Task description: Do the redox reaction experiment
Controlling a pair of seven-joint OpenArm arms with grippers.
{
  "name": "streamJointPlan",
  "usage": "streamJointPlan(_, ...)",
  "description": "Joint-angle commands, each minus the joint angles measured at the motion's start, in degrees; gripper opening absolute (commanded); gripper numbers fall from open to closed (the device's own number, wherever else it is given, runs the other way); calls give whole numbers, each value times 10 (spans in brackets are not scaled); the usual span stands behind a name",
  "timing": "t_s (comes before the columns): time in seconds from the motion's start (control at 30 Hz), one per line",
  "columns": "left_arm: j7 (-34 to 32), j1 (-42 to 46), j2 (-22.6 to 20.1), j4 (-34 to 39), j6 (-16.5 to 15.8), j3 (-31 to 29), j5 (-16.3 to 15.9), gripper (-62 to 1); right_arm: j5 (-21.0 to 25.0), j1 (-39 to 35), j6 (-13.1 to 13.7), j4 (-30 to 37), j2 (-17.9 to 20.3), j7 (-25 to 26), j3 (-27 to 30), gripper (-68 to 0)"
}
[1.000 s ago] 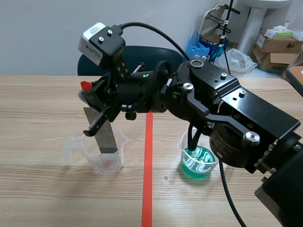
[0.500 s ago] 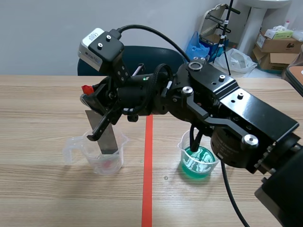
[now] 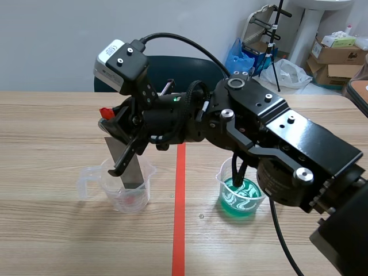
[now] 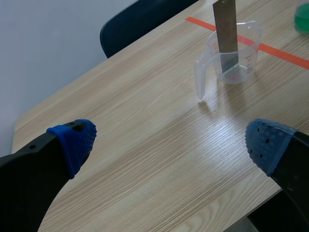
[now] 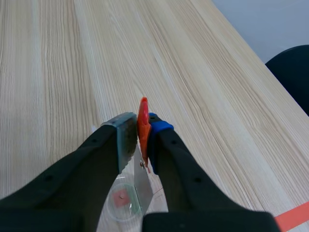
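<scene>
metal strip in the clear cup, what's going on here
The right arm's fingers are shut on a red piece at the top end of a metal strip, holding it a little tilted with its lower end inside a clear cup. A cup of green liquid stands on the other side of the red tape line. The left arm's fingers are open over the table, holding nothing.

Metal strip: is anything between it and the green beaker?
Yes. The metal strip, held by the right tool, stands inside the clear beaker; that wall lies toward the green beaker. A black cable hangs by its rim.
</scene>
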Motion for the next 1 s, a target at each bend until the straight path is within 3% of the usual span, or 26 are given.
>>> streamJointPlan(0.0,-10,1,3,3,-2,-4,-6,14,1,7,14,4,-3,10,-3,-544)
streamJointPlan(0.23,-10,1,3,3,-2,-4,-6,14,2,7,93,4,-3,11,-3,-318)
streamJointPlan(0.4,-10,1,3,3,-2,-4,-6,14,2,7,93,4,-3,26,-3,-190)
streamJointPlan(0.57,-10,1,3,3,-2,-4,-6,14,3,7,93,4,-3,39,-3,-14)
streamJointPlan(0.97,-10,1,3,3,-2,-4,-6,14,3,7,93,4,-3,38,-3,4)
